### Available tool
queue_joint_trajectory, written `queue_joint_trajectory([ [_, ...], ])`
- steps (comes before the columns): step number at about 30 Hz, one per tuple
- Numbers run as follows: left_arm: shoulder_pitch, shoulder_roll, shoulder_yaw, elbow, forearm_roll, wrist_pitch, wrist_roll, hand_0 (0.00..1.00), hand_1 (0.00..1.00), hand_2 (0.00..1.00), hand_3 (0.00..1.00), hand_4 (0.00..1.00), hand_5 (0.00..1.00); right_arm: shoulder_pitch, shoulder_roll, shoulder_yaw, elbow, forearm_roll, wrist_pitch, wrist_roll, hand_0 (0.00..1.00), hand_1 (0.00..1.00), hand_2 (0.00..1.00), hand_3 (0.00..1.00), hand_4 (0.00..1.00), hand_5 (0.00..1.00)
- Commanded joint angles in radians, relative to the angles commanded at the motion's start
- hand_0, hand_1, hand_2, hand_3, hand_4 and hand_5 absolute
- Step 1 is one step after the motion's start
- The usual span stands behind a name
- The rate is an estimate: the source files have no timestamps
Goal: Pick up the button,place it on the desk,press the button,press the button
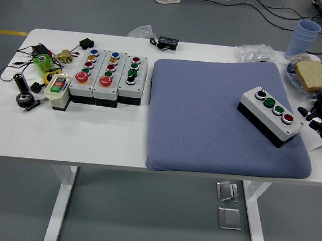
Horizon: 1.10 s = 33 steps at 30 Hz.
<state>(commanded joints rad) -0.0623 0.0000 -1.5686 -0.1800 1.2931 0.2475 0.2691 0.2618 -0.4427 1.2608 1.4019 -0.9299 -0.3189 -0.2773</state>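
A white-topped button box (270,115) with a black base lies on the blue-grey cushion (206,119), toward its right side. It carries a black switch, two green buttons and a red one in a row. My right hand (319,116) comes in at the right edge, just right of the box and apart from it, its fingers relaxed and holding nothing. My left arm is out of view.
Three more button boxes (105,76) stand at the table's left, with a small yellow-and-green switch box (58,88), a gear, cables and small parts around them. At the back right are a blue cup stack (303,37), a bread slice (317,76), a plastic bag and a black adapter (168,42).
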Motion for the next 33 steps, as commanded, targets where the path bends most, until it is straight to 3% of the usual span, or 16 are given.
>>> queue_joint_trajectory([
  [7, -0.002, 0.0, 0.006, 0.0, 0.002, -0.001, -0.001, 0.517, 0.417, 0.416, 0.433, 0.248, 0.549, 0.095, 0.015, -0.087, -0.073, -0.253, 0.006, -0.039, 0.987, 0.935, 0.998, 0.998, 0.998, 0.209],
  [19, 0.003, 0.0, 0.003, 0.0, 0.018, 0.0, 0.0, 0.518, 0.418, 0.415, 0.432, 0.251, 0.549, 0.226, 0.069, -0.198, -0.187, -0.755, 0.063, -0.119, 0.992, 0.942, 0.998, 0.998, 0.998, 0.217],
  [27, 0.005, 0.0, 0.002, 0.0, 0.032, -0.001, 0.004, 0.517, 0.417, 0.414, 0.431, 0.252, 0.55, 0.285, 0.105, -0.254, -0.236, -0.776, 0.089, -0.149, 0.992, 0.938, 0.998, 0.998, 0.998, 0.235],
  [33, 0.005, 0.0, 0.001, 0.0, 0.03, 0.001, 0.005, 0.517, 0.417, 0.414, 0.43, 0.252, 0.55, 0.372, 0.163, -0.328, -0.335, -0.747, 0.103, -0.178, 0.993, 0.935, 0.998, 0.998, 0.998, 0.238],
])
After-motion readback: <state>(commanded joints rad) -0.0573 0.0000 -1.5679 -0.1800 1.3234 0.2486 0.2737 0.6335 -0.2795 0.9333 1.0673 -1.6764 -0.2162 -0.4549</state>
